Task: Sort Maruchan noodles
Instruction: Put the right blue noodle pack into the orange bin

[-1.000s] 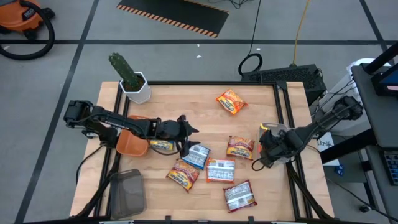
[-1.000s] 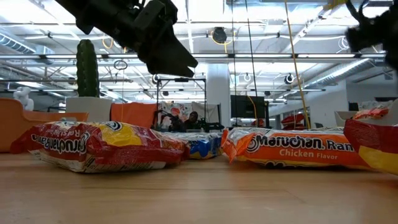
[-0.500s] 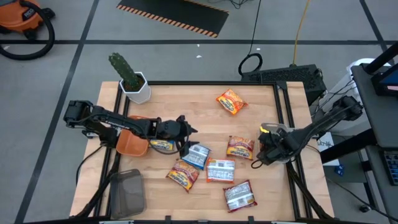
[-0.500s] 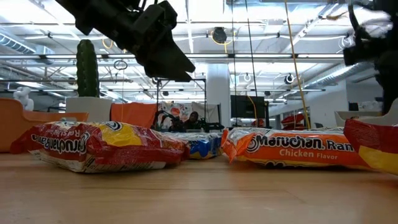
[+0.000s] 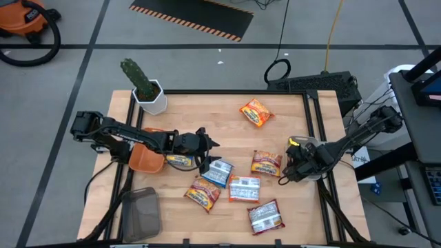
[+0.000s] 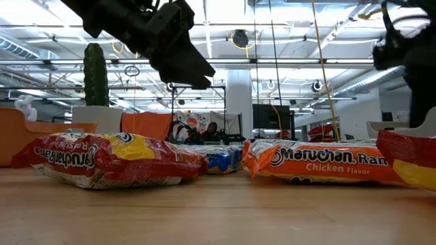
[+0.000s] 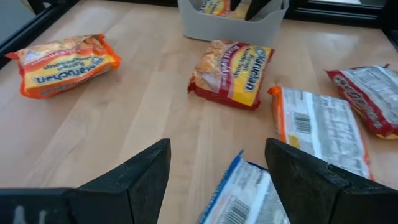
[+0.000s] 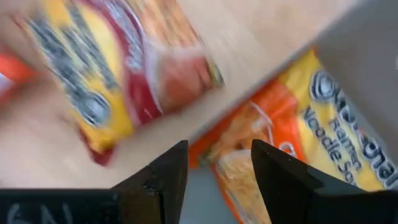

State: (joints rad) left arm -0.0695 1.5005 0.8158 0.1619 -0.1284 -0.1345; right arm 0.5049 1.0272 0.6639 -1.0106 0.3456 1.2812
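The wooden table (image 5: 179, 117) carries the scattered Maruchan noodles (image 5: 243, 188), most of them bunched in the near middle, one orange packet (image 5: 256, 112) alone toward the far edge. An orange bowl (image 5: 147, 158) with a packet at its rim sits by the left arm; a grey tray (image 5: 142, 212) lies in the near left corner.

The left gripper (image 5: 208, 156) hangs over the middle with its fingers spread and nothing between them. The blue-white packet (image 5: 219, 172) lies just ahead of and below it, long axis slanting across the gap between the jaws, so this arm is the nearer one.

The right gripper (image 5: 292, 171), parted and empty, hovers at the right edge beside the red packet (image 5: 267, 163).

The left wrist view shows a grey bin (image 7: 231, 18) holding packets (barely visible from above); the low view shows only height off the table
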